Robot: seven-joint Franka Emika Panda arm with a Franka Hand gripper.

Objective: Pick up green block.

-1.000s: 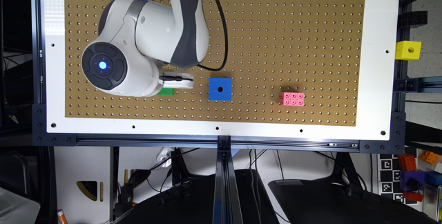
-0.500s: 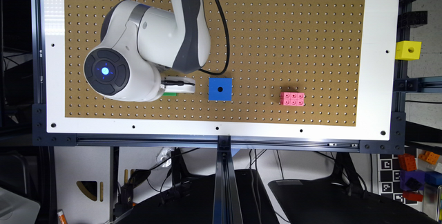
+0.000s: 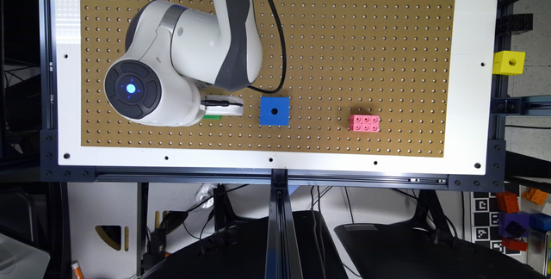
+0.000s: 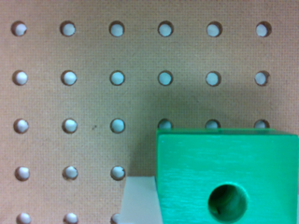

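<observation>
The green block (image 4: pixel 224 172), a bright green cube with a round dark hole in its face, looms close in the wrist view and casts a shadow on the pegboard behind it. One pale finger (image 4: pixel 138 200) presses flat against its side; the opposite side runs past the picture's edge. In the exterior view a thin green sliver of the block (image 3: pixel 212 117) peeks out under the white gripper (image 3: pixel 221 106), near the pegboard's front edge, towards the exterior view's left. The gripper looks shut on the block.
A larger blue cube with a hole (image 3: pixel 274 110) sits just to the exterior view's right of the gripper. Further right lies a pink studded brick (image 3: pixel 364 122). A yellow cube (image 3: pixel 509 62) rests off the pegboard (image 3: pixel 366 33) at the right rim. The bulky white arm (image 3: pixel 185 63) overhangs the board's left half.
The arm has shifted slightly, its round joint cap drifting a little to the exterior view's right. Less of the green block shows beneath the gripper than before.
</observation>
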